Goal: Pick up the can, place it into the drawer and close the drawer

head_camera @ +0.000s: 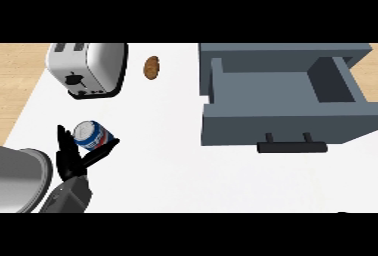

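Your left hand (74, 159) is curled round the can (91, 135) at the counter's left, thumb and fingers either side, the can tipped with its pale lid facing up at you. The open drawer (284, 125) lies well off to the right of it, so you'll carry across. Smooth printed metal cylinder; boxy grey drawer with a dark bar handle (291, 147). Behind sit a glossy toaster (86, 67) and a brown cookie (152, 67). Right hand isn't showing.

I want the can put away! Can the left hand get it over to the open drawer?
Probably yes. The left hand already curls round the can, the counter between it and the drawer looks bare, and the drawer stands open. The reach across may be long.
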You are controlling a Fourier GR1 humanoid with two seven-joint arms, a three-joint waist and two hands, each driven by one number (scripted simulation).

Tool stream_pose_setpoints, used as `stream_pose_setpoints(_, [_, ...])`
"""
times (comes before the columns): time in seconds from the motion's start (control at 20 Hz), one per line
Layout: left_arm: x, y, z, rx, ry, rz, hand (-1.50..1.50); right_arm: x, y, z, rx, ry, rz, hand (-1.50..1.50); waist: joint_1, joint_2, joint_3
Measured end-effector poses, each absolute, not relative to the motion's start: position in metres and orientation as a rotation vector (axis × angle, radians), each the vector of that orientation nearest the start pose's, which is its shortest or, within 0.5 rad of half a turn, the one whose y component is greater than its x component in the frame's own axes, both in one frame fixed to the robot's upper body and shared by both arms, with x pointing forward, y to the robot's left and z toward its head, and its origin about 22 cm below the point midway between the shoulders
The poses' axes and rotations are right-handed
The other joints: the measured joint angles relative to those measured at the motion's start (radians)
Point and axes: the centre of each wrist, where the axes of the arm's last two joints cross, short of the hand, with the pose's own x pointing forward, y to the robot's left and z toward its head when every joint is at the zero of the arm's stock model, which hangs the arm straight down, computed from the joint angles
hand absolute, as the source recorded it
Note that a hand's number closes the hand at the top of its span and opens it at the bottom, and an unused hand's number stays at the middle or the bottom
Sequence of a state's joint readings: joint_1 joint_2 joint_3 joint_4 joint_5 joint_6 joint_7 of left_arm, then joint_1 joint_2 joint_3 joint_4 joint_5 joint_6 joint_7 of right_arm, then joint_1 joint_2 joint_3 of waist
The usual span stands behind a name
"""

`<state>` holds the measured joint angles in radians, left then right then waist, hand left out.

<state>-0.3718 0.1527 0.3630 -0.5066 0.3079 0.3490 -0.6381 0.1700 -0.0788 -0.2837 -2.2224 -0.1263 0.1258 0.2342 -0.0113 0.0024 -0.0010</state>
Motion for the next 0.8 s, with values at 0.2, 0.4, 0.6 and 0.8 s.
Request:
stream_pose_setpoints(0.2, [0.280,0.303,-0.126,0.478,-1.423,0.506,1.50,0.167,-0.302,0.134,-0.216,-1.845,-0.060,-1.50,0.002,0.000,0.000])
stream_pose_setpoints(0.4, [0.295,0.303,-0.119,0.419,-1.453,0.497,1.50,0.169,-0.298,0.138,-0.214,-1.850,-0.058,-1.50,-0.001,0.001,0.000])
stream_pose_setpoints(0.6, [0.301,0.296,-0.118,0.381,-1.488,0.493,1.50,0.171,-0.302,0.136,-0.221,-1.853,-0.060,-1.50,-0.002,0.001,0.000])
stream_pose_setpoints(0.8, [0.309,0.283,-0.116,0.302,-1.535,0.419,1.50,0.169,-0.302,0.140,-0.230,-1.857,-0.052,-1.50,-0.005,0.002,0.000])
